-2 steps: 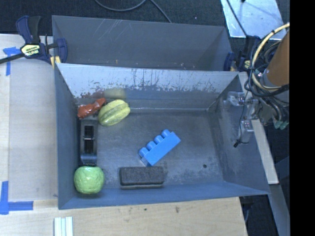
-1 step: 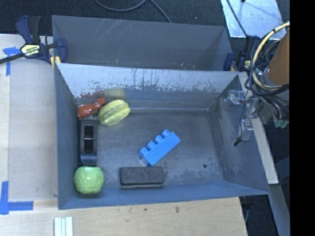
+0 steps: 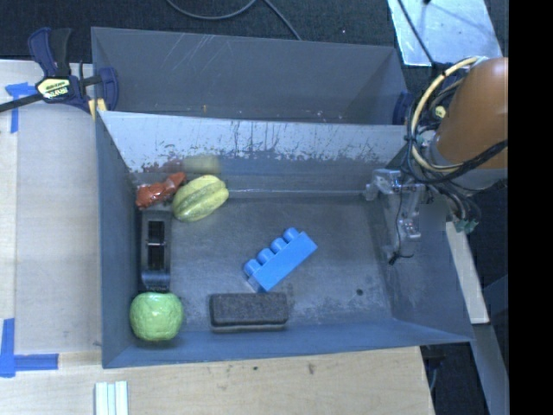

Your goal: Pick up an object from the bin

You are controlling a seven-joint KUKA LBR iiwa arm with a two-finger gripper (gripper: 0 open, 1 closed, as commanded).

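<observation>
Blue block (image 3: 279,258), dark sponge (image 3: 249,311) just below, lies left of fingers (image 3: 403,233); opening unclear.

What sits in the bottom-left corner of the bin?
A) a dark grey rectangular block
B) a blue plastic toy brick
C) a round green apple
C: the round green apple sits in that corner of the grey metal bin; the blue plastic toy brick lies near its middle.
</observation>
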